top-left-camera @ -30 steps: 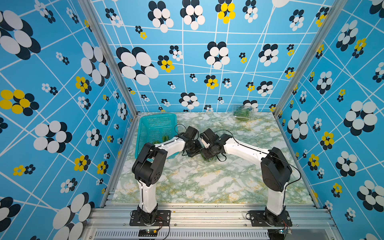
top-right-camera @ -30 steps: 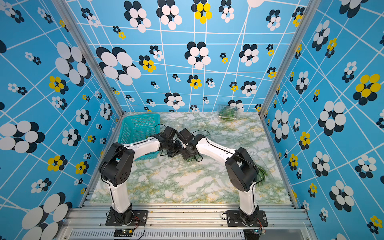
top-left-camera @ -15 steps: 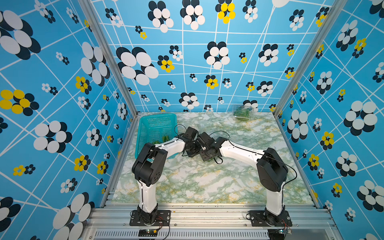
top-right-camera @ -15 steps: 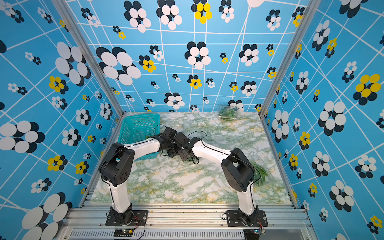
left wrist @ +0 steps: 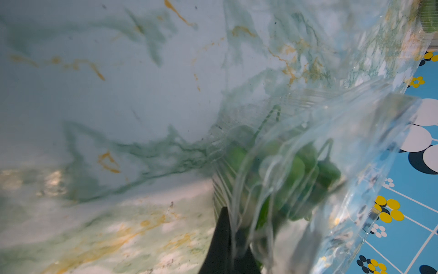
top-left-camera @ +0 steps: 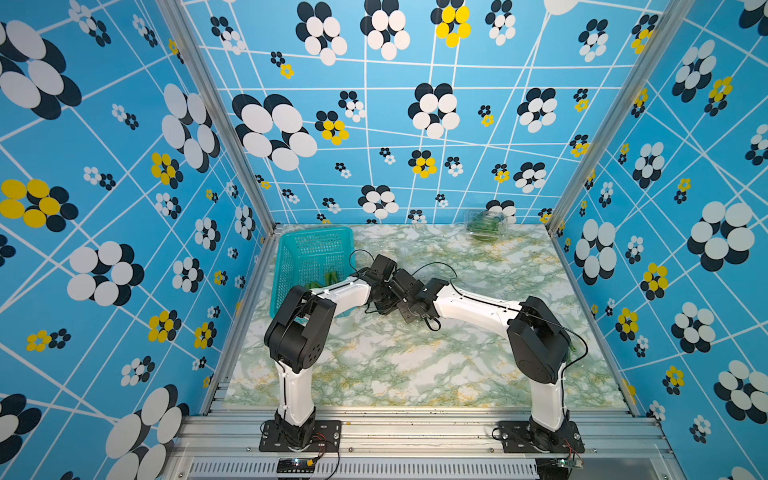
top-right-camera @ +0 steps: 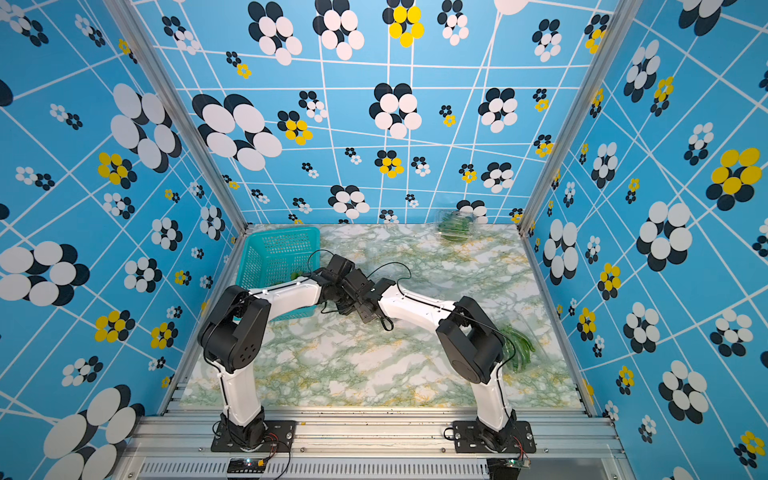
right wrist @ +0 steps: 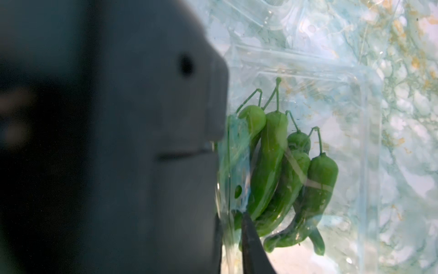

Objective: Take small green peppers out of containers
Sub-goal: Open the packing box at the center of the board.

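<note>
Marble table (top-left-camera: 374,365) bears a teal basket (top-left-camera: 309,249) (far left) — plus back-wall container (top-left-camera: 484,224), right-edge container (top-right-camera: 519,347).

**Blue flowered booth, marbled table**

Sky-blue walls (top-left-camera: 374,124) with white lines and black, white and yellow flower clusters close the left, far and right sides. Aluminium posts (top-left-camera: 221,120) stand in both far corners. The tabletop (top-left-camera: 395,365) is glossy green-white marble with ochre veins. An aluminium rail (top-left-camera: 415,428) runs along the near edge. Light is even.

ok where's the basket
In both top views the basket stands in the table's far left corner, just beyond the left arm.
</note>
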Tool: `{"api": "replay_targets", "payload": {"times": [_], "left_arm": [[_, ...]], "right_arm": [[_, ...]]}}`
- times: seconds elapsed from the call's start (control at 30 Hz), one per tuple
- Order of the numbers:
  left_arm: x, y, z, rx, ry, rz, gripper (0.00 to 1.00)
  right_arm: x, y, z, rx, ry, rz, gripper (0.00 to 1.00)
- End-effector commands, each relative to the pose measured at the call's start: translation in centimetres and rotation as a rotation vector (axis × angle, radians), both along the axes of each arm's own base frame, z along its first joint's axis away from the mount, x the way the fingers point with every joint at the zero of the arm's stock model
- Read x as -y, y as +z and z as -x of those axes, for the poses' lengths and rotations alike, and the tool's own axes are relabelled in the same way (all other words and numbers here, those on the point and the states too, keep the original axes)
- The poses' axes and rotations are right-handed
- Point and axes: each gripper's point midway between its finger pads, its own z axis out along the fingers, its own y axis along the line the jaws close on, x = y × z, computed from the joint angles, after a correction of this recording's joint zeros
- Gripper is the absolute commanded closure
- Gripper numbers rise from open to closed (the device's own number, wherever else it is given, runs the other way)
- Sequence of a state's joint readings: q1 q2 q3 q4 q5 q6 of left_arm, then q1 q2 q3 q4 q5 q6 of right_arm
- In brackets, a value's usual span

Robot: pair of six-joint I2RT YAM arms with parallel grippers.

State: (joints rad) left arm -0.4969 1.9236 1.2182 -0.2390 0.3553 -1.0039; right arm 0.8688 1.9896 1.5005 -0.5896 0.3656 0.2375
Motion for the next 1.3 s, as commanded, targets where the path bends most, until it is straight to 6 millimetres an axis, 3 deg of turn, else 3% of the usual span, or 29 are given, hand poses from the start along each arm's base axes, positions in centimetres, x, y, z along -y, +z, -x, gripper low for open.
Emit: {"api": "replay_targets", "payload": {"times": [0.0,0.07,0.17,0.43,0.7,1.1,1.27], "left_arm": [[-0.1,-1.2,1.0,-0.055,0.002,-0.002,0.97],[-0.2,-1.3,0.9,-0.057,0.002,-0.004,0.97],[-0.4,-1.2,1.0,-0.056,-0.001,-0.016,0.97],[-1.3,-1.7,1.7,-0.069,-0.015,-0.076,0.98],[-2.3,-2.3,2.4,-0.08,-0.026,-0.129,1.0],[-2.5,-1.0,2.2,-0.055,-0.016,-0.131,0.99],[-2.6,0.0,2.2,-0.045,-0.015,-0.133,0.93]], "right_arm": [[2.0,-2.9,1.4,-0.069,-0.007,0.107,0.95],[2.0,-2.5,1.3,-0.062,-0.004,0.103,1.0],[2.2,-1.3,1.0,-0.032,-0.01,0.103,1.0],[3.6,3.6,-1.0,0.101,-0.059,0.128,1.0],[5.4,8.3,-3.2,0.205,-0.17,0.031,1.0],[6.8,9.8,-4.8,0.183,-0.218,-0.036,0.99],[7.5,10.8,-6.0,0.162,-0.239,-0.082,0.81]]}}
